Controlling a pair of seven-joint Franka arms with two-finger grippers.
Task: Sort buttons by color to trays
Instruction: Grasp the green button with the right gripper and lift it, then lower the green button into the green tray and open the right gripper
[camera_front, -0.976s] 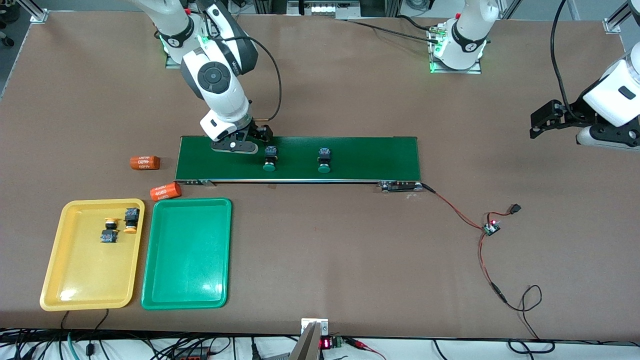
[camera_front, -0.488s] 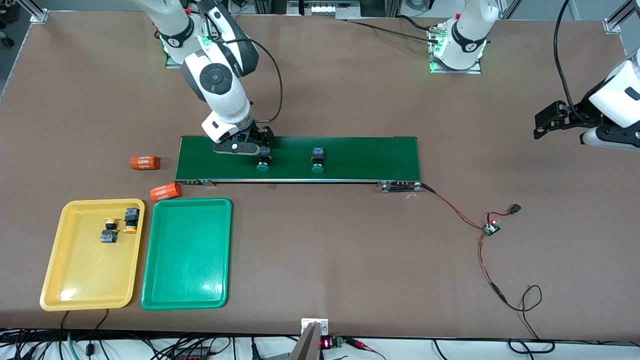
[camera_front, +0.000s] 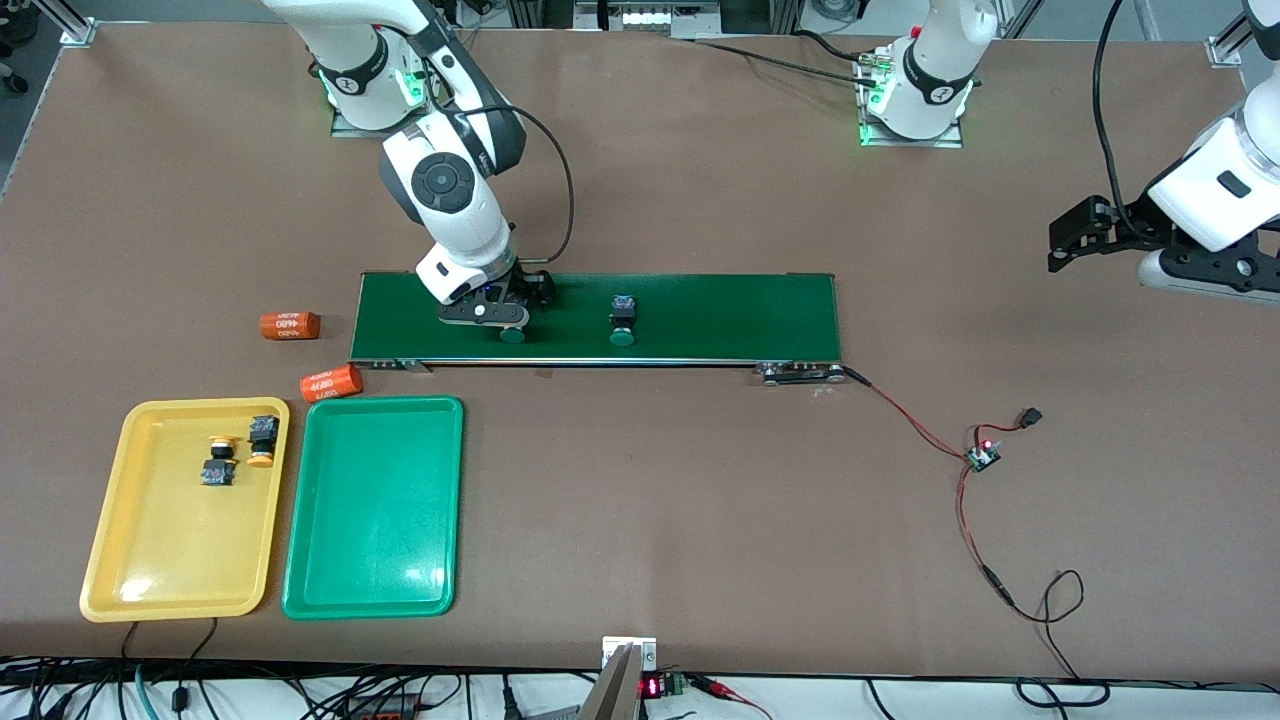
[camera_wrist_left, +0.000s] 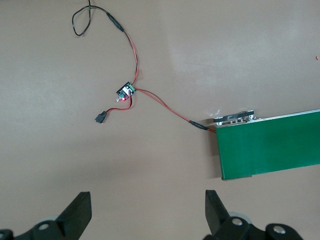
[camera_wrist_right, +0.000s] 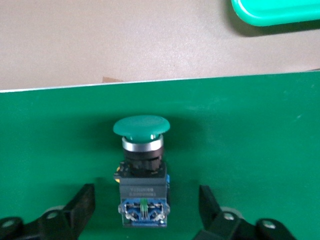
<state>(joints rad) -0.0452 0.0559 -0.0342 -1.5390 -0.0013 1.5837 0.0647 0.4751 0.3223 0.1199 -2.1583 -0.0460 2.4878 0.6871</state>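
On the dark green conveyor belt lies a green-capped button, its cap pointing toward the front camera. My right gripper is down over it and open. One finger stands on each side of the button's black-and-blue body, with a gap both ways. A second green button lies farther along the belt. Two yellow-capped buttons lie in the yellow tray. The green tray beside it holds nothing. My left gripper hangs open over bare table at the left arm's end.
Two orange cylinders lie on the table between the belt's end and the trays. A small controller board with red and black wires runs from the belt's other end. A corner of the green tray shows in the right wrist view.
Both green buttons rode the belt toward the right arm's end. My right gripper came down around the first one. The left arm shifted slightly.
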